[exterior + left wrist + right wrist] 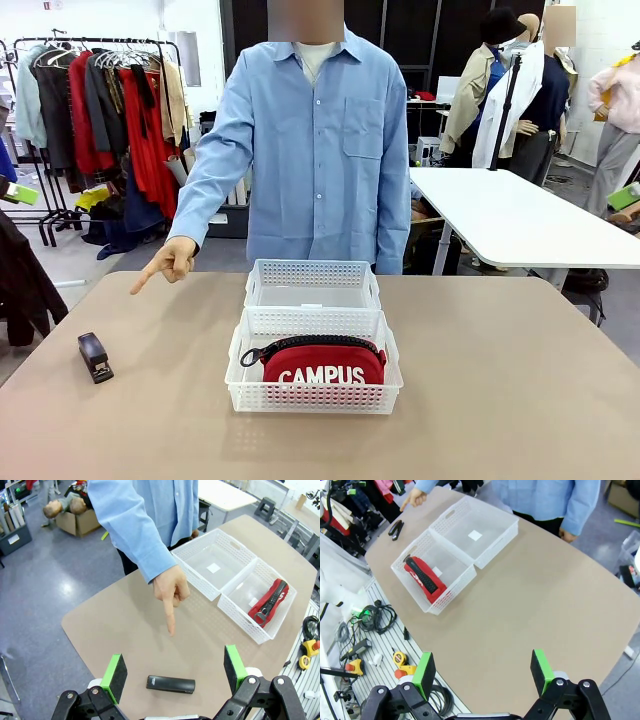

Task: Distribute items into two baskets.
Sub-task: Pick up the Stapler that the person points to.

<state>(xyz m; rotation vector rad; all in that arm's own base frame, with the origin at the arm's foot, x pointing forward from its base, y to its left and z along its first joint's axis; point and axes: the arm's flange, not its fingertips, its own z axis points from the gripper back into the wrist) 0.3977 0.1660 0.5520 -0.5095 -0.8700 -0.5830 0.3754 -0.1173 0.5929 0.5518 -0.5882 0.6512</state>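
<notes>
Pouch (322, 365) in the near basket (240, 372), set on its long edge along the wall on the robot's side, zipper up, "CAMPUS" facing the robot's edge of the worktop (500, 380). Far basket (312, 272) touching the near one end to end, on the side of the person's edge, both at mid-worktop; on its floor a small white label (213, 568).

Stapler (95, 357) flat on the bare worktop close to the left edge, well apart from the baskets. Hovering over it, the left gripper (174, 669), aimed more outward than down, jaws spread wide, grasping nothing, green pads (115, 672) to either side of the stapler in the wrist view and clear of it.

Person's hand (172, 260) at the far edge toward the far-left corner, arm in a blue sleeve (215, 170) stretched down and outward, index finger (170, 620) extended and pointing down at the worktop between that edge and the stapler, remaining fingers curled. Contact of fingertip with worktop: cannot tell. Other hand (566, 535) hanging at the far edge, toward the right.

Right gripper (482, 671) above the bare right part of the worktop, jaws likewise wide apart, released, well apart from both baskets.
</notes>
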